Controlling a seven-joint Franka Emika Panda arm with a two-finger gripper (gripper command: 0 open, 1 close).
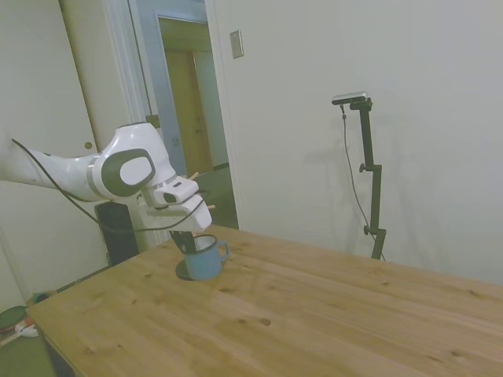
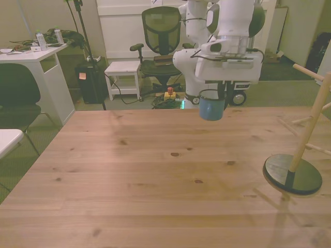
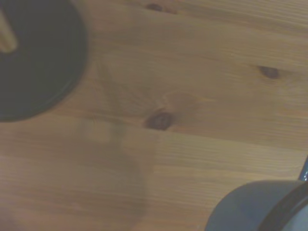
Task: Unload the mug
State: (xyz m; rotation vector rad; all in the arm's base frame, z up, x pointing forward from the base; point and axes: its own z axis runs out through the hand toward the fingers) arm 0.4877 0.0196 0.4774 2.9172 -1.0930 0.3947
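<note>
We are holding the mug by its rim in the tool, closed on it, hanging above the surface. It looks light, rigid, slippery enamel; the rim grip seems adequate.

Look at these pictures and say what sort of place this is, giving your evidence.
Probably an office or lab room set up for robot work: a mesh office chair and a white desk stand behind the wooden table, where the gripper holds the mug.

Side and front views both frame the wooden table from afar; the wrist view hangs close above it.
</note>
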